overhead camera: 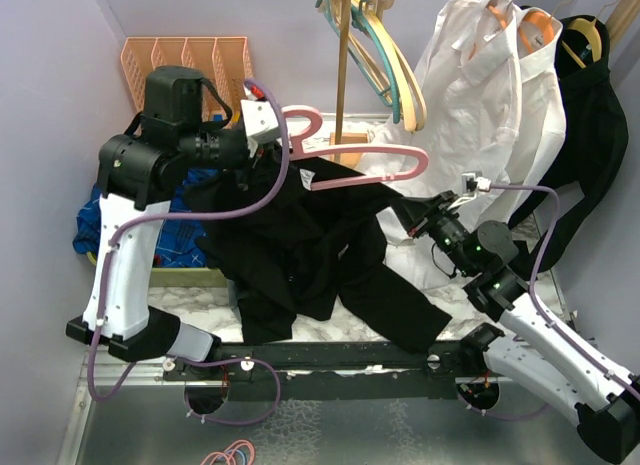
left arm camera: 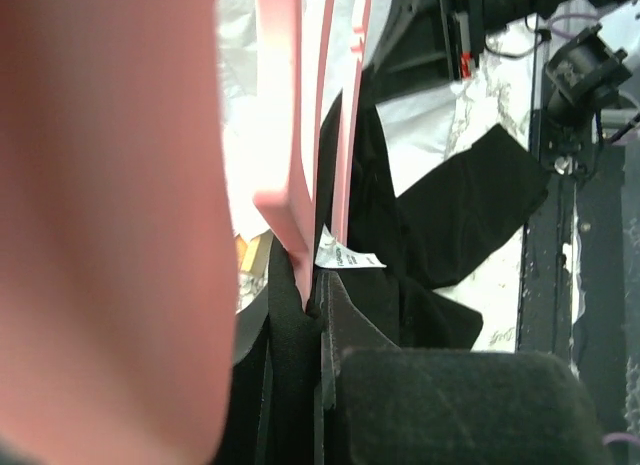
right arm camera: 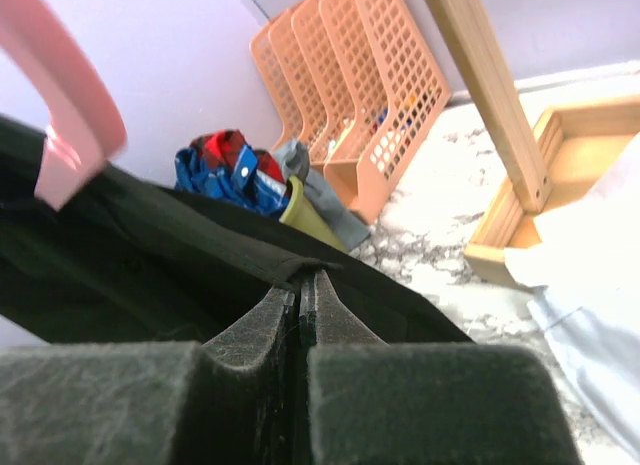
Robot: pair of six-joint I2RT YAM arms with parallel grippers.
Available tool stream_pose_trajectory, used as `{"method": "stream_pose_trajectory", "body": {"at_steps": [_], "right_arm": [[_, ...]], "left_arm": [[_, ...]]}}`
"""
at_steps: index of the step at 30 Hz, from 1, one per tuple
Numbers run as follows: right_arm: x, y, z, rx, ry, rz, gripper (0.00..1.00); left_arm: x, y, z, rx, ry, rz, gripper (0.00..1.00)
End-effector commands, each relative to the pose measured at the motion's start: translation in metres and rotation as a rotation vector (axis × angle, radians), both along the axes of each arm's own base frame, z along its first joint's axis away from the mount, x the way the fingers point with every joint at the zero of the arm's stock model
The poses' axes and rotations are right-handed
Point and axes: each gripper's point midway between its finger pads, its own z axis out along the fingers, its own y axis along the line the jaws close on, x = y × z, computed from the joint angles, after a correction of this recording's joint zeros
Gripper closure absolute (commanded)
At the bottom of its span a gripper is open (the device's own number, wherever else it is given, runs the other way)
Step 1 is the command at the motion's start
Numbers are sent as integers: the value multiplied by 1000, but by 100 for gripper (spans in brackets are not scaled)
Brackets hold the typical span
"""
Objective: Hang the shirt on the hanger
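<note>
The pink hanger (overhead camera: 372, 170) is held up over the table's middle, hook to the left. My left gripper (overhead camera: 272, 145) is shut on it near the hook; in the left wrist view the jaws (left arm camera: 315, 290) pinch the pink bar (left arm camera: 285, 135) with black fabric around it. The black shirt (overhead camera: 300, 245) hangs partly draped from the hanger, its sleeves trailing on the table. Its white label (left arm camera: 348, 255) shows by the bar. My right gripper (overhead camera: 402, 217) is shut on an edge of the shirt (right arm camera: 200, 255), the fingertips (right arm camera: 306, 277) pressed together below the hanger's right end (right arm camera: 70, 115).
Orange file racks (overhead camera: 190, 60) stand back left, a blue plaid garment (overhead camera: 130, 230) below them. A wooden post (overhead camera: 343, 75) carries cream and teal hangers (overhead camera: 375, 45). A white dress shirt (overhead camera: 500, 85) and a dark garment (overhead camera: 590, 125) hang back right.
</note>
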Motion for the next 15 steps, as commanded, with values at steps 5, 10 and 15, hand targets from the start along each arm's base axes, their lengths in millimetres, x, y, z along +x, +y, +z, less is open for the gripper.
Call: {"method": "stream_pose_trajectory", "body": {"at_steps": [5, 10, 15], "right_arm": [[34, -30, -12, -148, 66, -113, 99], [40, -31, 0, -167, 49, -107, 99], [48, -39, 1, -223, 67, -152, 99]], "left_arm": [[-28, 31, 31, 45, -208, 62, 100], [-8, 53, 20, 153, -258, 192, 100], [-16, 66, 26, 209, -323, 206, 100]]}}
